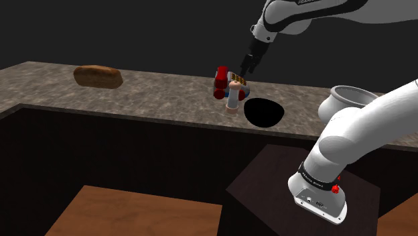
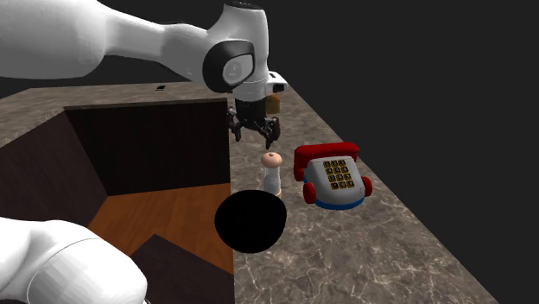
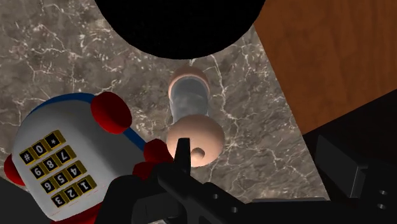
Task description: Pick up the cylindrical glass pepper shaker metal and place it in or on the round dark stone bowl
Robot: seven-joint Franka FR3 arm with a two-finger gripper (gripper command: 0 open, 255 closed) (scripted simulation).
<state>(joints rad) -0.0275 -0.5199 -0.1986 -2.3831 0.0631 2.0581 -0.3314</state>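
The counter point(image 2: 345, 250) is rendered as grey-brown veined stone with a smooth, faintly polished face. The shaker point(image 3: 189, 95) is shown with a clear, glassy body and a smooth, matt peach cap. The bowl point(image 2: 250, 222) is drawn flat, matt black. The toy phone point(image 2: 332, 177) is finished in glossy plastic.

A toy telephone point(image 2: 332, 177) with a white face, yellow number keys, a red handset and red wheels sits on the marbled stone table point(image 2: 345, 259). It is just below the gripper point(image 2: 255, 134), off to the second exterior view's right. A brown bread loaf point(image 1: 98, 76) lies well apart from the gripper, toward the shoulder view's left. A grey pot point(image 1: 352, 97) stands toward that view's right.
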